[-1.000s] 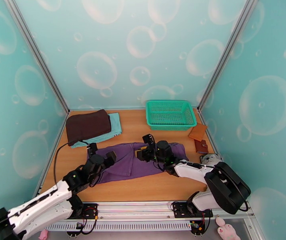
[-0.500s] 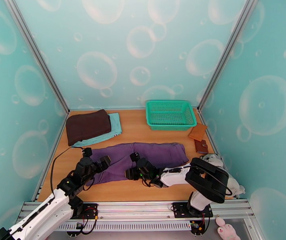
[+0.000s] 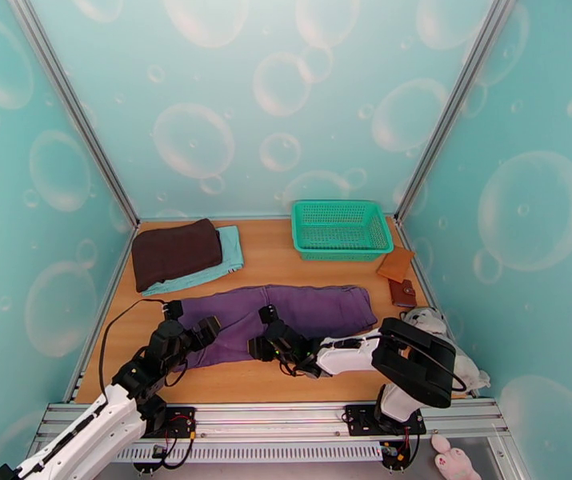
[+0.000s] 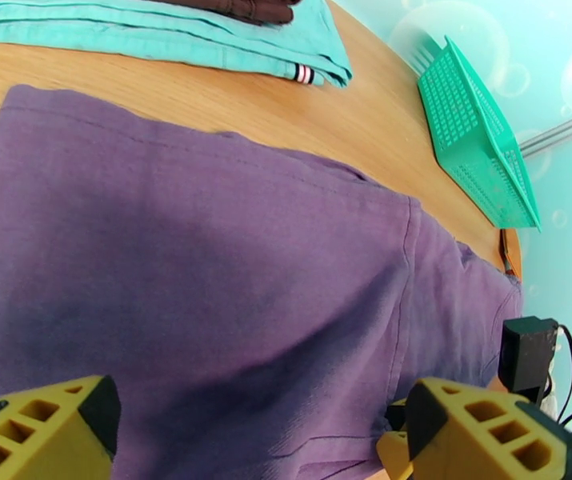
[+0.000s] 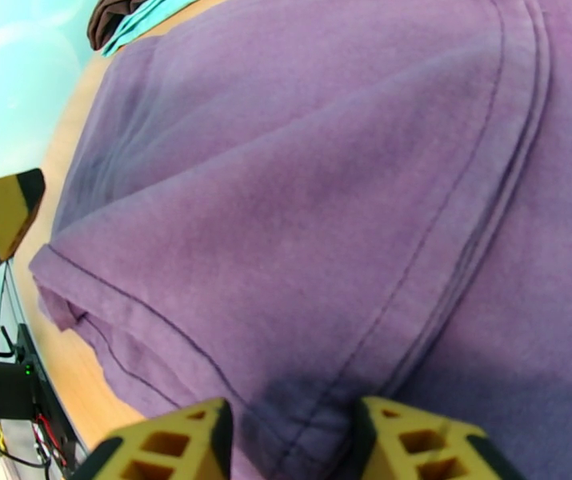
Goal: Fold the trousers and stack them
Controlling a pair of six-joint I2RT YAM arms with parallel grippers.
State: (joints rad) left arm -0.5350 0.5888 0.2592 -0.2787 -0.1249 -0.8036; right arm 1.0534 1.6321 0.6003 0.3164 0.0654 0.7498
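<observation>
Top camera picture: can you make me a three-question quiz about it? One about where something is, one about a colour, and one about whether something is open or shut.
1. Where on the table is the green basket?
A. near edge, left
B. right in the middle
C. far side, to the right

2. What colour are the trousers?
A. purple
B. yellow
C. red

3. How do the jaws of the left gripper stand?
A. shut tight
B. wide open
C. clamped on a toy

Answers:
1. C, because the basket sits by the back wall, right of the middle.
2. A, because the cloth spread across the table is plain purple.
3. B, because the left wrist view shows its two yellow fingers far apart above the trousers, with nothing gripped between them.
</observation>
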